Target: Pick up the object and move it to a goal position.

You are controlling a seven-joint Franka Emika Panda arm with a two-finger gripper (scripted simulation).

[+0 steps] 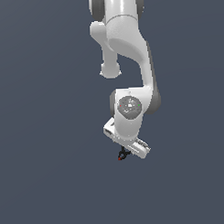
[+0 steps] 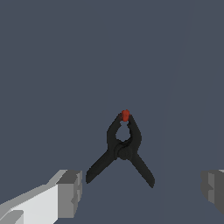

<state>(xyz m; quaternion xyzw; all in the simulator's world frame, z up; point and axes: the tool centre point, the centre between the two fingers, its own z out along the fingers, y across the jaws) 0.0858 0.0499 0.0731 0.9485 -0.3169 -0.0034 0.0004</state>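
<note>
The object (image 2: 124, 148) is a small black clamp with two splayed prongs and a red tip (image 2: 125, 115). It lies on the flat grey surface. In the wrist view it sits between and just beyond my two grey fingertips (image 2: 70, 192), and neither touches it. My gripper (image 2: 142, 190) is open wide. In the exterior view the object (image 1: 122, 155) shows as a tiny dark shape with a red dot. It sits right under the white hand, where my gripper (image 1: 125, 152) hangs low over it. The hand mostly hides the fingers there.
The white arm (image 1: 125, 49) comes down from the top of the exterior view. Plain grey ground (image 1: 47, 180) surrounds the object on every side. No goal marker shows.
</note>
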